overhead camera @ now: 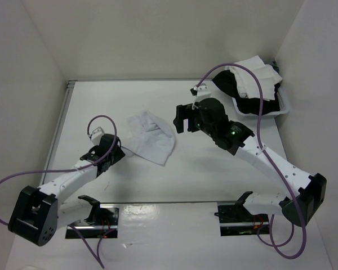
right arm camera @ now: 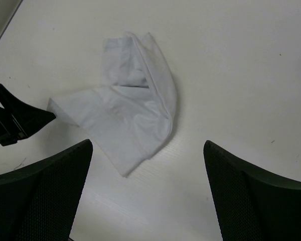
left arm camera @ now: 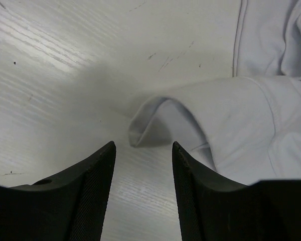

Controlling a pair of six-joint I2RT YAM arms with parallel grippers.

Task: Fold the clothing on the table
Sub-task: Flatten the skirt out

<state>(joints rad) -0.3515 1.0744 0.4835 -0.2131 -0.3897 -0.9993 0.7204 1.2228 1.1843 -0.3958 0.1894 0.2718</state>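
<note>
Two arms were counted, a left arm [overhead camera: 67, 180] and a right arm [overhead camera: 276, 169]. Each ended in one gripper, so there was a left gripper [overhead camera: 117, 149] and a right gripper [overhead camera: 182, 118]. Two fingers [left arm camera: 95, 191] were seen on each. One piece of clothing [overhead camera: 152, 138] was counted between the grippers, and one counter [overhead camera: 214, 174] beneath them. Beyond the right gripper, one bin [overhead camera: 284, 107] with one heap [overhead camera: 250, 79] of garments was counted. Two purple cables [overhead camera: 103, 117] were noted.

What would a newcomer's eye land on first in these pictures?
A crumpled pale garment, the clothing, lies left of centre on the white table. The left jaws stand partly open at its curled edge, and the right jaws face it wide open. A bin heaped with white and black garments sits in the far right corner.
</note>
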